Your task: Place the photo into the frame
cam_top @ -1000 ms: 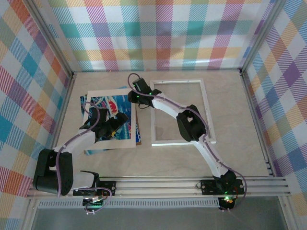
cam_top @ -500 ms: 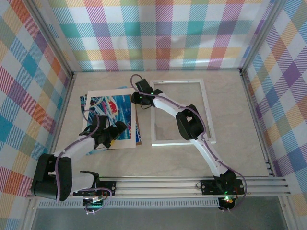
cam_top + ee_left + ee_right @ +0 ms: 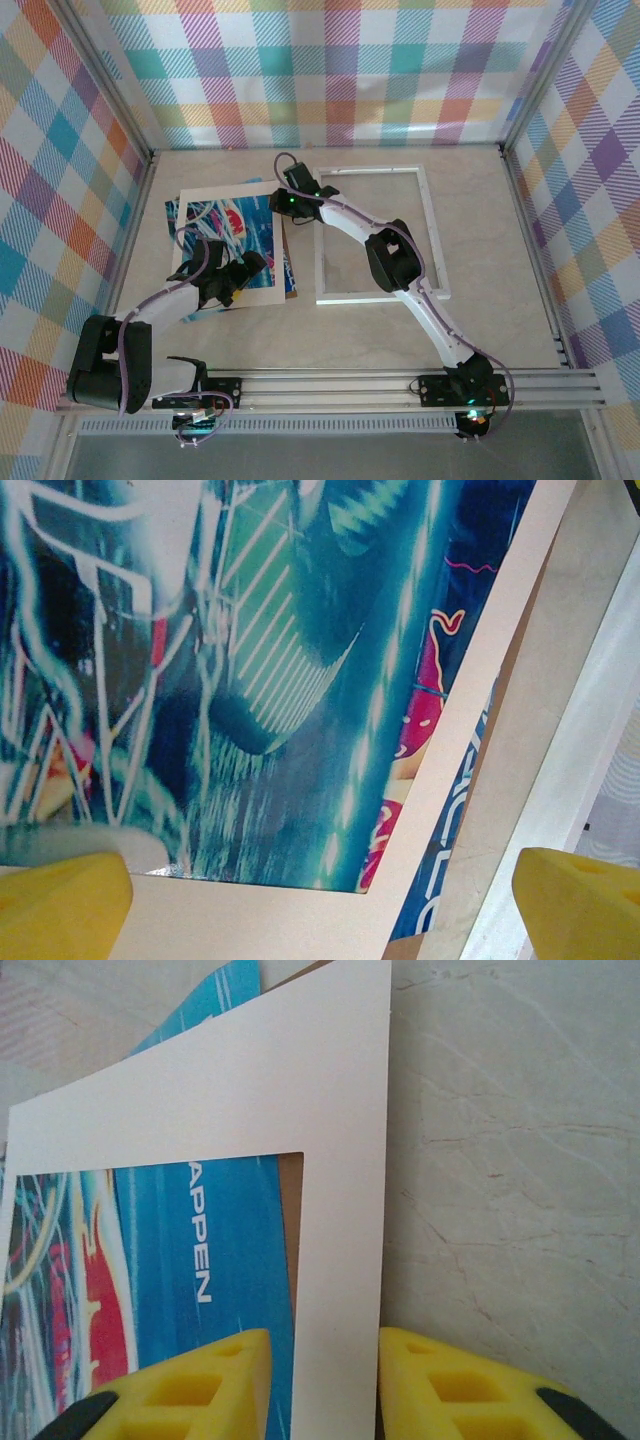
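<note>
The photo (image 3: 225, 245), blue and teal with red marks, lies at the left under a cream mat (image 3: 225, 193) and shows through its window. The white frame (image 3: 433, 235) lies flat to the right. My left gripper (image 3: 238, 272) hovers open over the mat's near right corner (image 3: 300, 920), with the photo (image 3: 250, 680) beneath. My right gripper (image 3: 283, 205) is at the mat's far right corner. Its yellow fingers (image 3: 200, 1390) straddle the mat's border strip (image 3: 340, 1160), one over the photo (image 3: 160, 1260) and the other over the table.
A brown backing board (image 3: 290, 1210) lies under the photo and peeks through the mat's window. Checked walls close in the marble-look table (image 3: 500, 320) on three sides. The right arm reaches across the frame's left rail (image 3: 318, 260).
The photo's blue edge still shows past the mat's lower right side. My left gripper has slid slightly nearer. The right jaws have narrowed a little.
</note>
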Available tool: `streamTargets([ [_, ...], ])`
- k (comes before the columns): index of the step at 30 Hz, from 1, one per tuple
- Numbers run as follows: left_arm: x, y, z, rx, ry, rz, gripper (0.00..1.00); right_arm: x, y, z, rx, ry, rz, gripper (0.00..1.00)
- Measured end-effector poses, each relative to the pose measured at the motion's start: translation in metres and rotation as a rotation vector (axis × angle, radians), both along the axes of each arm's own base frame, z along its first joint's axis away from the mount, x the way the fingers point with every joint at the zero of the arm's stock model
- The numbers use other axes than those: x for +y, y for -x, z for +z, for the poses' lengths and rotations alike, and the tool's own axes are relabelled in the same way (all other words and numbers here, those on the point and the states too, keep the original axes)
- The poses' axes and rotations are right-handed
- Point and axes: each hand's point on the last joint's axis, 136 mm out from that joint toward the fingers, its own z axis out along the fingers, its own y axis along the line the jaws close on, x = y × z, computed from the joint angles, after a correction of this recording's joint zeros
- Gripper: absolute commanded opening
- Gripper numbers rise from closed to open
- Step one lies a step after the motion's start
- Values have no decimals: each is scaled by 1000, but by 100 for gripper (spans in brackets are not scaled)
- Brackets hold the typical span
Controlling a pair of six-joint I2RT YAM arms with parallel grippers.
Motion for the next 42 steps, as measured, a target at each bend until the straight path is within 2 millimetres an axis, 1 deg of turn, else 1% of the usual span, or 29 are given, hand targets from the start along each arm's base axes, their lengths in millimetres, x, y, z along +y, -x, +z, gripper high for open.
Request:
streamTargets([
  [9,-1,0,0,-3,-6,-16,100,9,3,7,15,-71,35,35],
  [13,-2,-2,0,1,-8,-24,100,10,7,5,14,-89,44,35],
  [16,-3,-3,1,-2,-9,-33,100,9,8,6,12,-100,46,33],
  [18,-4,-3,1,-3,-10,-37,100,9,9,7,12,-101,46,29],
  [20,-4,-3,2,-4,-12,-39,100,7,11,8,13,-100,47,22],
  [22,-3,-3,2,-2,-15,-42,100,5,14,10,18,-99,45,19],
  [24,-3,-4,3,1,-21,-43,100,5,15,14,16,-101,45,18],
  [29,3,-8,9,7,-58,-28,100,4,15,30,-2,-111,49,10],
  [33,5,-25,31,-35,-72,-21,100,2,19,48,-15,-117,58,3],
  [35,5,-36,48,-72,-73,-18,100,-1,22,63,-25,-124,66,0],
  [38,6,-51,82,-139,-80,-20,100,-8,26,93,-48,-137,83,0],
  [42,10,-66,136,-255,-91,-24,100,-20,34,145,-84,-172,126,0],
])
